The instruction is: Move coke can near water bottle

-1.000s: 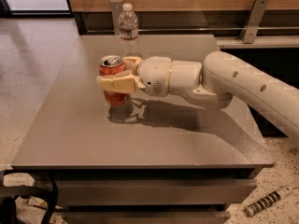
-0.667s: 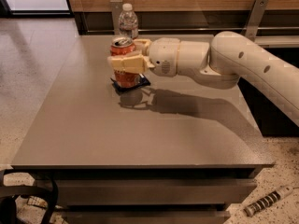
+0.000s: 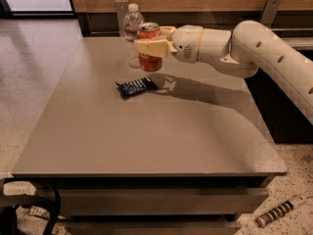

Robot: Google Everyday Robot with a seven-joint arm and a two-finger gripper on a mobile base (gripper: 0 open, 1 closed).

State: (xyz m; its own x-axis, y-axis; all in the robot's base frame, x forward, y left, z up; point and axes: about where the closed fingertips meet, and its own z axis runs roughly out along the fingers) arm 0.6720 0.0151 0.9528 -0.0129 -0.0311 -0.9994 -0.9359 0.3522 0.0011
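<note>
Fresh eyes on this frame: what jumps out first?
The gripper is clamped on the coke can at the far side of the table, right beside the water bottle. Next, a dark blue snack wrapper lies flat just in front of them.

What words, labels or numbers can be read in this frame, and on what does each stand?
No text can be quoted.
coke can: white script on red, too blurred to read.
water bottle: label band, print too small to read.
dark blue snack wrapper: white markings, unreadable.
gripper: no marking seen; it is shut on the coke can, right beside the water bottle near the far edge of the table.
</note>
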